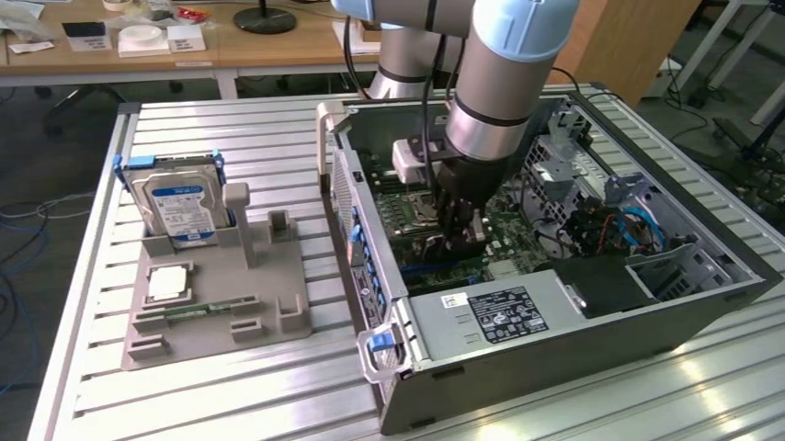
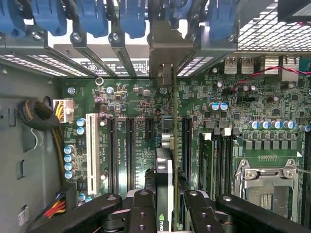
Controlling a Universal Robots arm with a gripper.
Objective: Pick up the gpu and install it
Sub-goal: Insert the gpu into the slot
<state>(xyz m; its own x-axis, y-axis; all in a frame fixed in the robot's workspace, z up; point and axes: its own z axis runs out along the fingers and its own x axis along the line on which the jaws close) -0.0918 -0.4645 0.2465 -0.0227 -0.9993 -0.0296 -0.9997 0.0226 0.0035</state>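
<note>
Gripper (image 2: 164, 206) closed on the gpu (image 2: 165, 165), card pinched edge-on between the black fingers (image 2: 142, 208). Held upright inside the open computer case (image 1: 687, 303), low over the motherboard (image 2: 233, 121), lined up with the expansion slots (image 2: 130, 145) (seating not discernible). Further off, the card's pale bracket (image 2: 167, 48) up near the rear slot openings under the blue latches (image 2: 131, 17). Pick-up done; installation apparently under way, not visibly finished. Outside the case, hard drive (image 1: 180, 209) standing in the grey parts holder (image 1: 276, 276).

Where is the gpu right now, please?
The gpu stands edge-on in the gripper over the motherboard slots inside the open computer case, at the exterior view's right of the parts tray.
</note>
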